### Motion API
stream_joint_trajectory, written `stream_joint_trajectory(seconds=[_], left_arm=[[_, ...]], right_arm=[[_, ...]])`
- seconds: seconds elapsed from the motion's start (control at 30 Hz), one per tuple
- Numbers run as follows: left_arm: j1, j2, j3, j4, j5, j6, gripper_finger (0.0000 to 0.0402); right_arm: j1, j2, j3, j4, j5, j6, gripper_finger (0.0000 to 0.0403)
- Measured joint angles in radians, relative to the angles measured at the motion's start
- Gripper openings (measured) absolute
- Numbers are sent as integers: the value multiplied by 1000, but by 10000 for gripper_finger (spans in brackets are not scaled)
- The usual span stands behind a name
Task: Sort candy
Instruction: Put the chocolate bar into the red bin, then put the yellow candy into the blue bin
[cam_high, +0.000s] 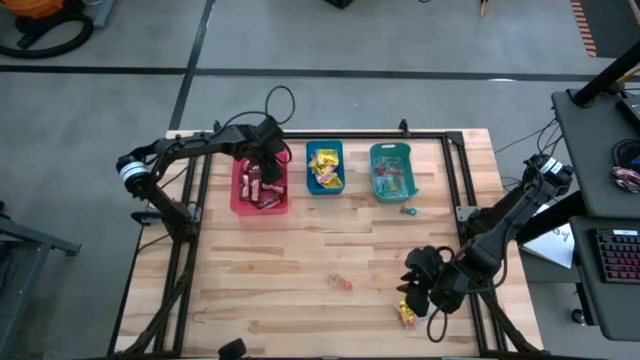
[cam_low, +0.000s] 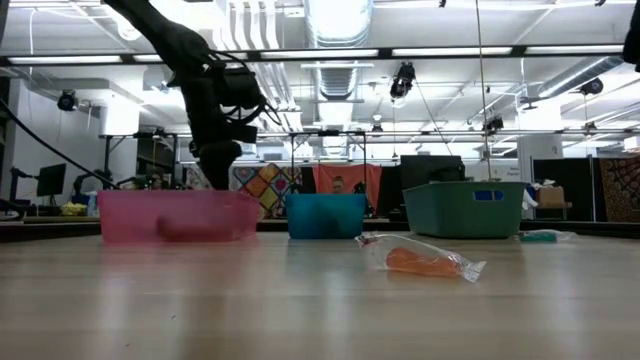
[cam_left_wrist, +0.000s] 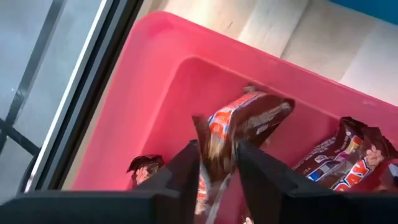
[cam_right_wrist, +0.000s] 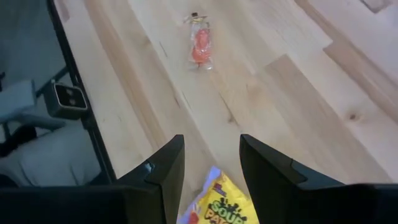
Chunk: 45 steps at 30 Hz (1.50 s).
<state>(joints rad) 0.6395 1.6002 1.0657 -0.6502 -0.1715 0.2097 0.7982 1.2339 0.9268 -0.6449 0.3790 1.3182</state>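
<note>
Left gripper (cam_left_wrist: 217, 177) slightly parted around upright brown bar (cam_left_wrist: 245, 124) over red bin (cam_left_wrist: 155, 74)

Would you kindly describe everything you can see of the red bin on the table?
The red bin is a rectangular open-topped tub of pinkish-red, slightly translucent plastic with smooth walls and a rounded rim. It stands upright on the wooden table, leftmost in a row of three bins, apart from the blue one beside it. Several dark brown-red candy bars lie inside. The left gripper hangs over its interior with another bar between its fingers.
</note>
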Motion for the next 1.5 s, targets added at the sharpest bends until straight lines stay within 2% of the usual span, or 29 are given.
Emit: stream_joint_trajectory(seconds=[0.13,0.27,0.57,0.77,0.9,1.0,1.17,1.23,1.33,1.5], left_arm=[[-2,-8,0,-4,-1,-25,131],[-6,-32,0,-23,-1,-47,156],[-65,-204,-1,-123,-2,-170,161],[-221,-375,-26,-10,-3,-303,161],[-374,-477,-86,144,-4,-335,161],[-505,-536,-146,267,-41,-349,161],[-728,-590,-243,424,-249,-356,161],[-807,-599,-269,458,-328,-368,161],[-901,-599,-298,495,-407,-400,161],[-981,-571,-301,497,-455,-440,161]], right_arm=[[0,12,1,0,-12,51,140],[0,32,1,2,-55,91,129],[0,103,1,1,-239,216,114],[0,169,1,0,-463,338,113],[0,192,1,-1,-493,341,113],[0,197,1,1,-489,224,113],[37,203,1,6,-451,-224,113],[62,203,1,-5,-417,-354,114],[85,203,1,-23,-289,-428,115],[78,208,1,-31,-250,-448,147]])
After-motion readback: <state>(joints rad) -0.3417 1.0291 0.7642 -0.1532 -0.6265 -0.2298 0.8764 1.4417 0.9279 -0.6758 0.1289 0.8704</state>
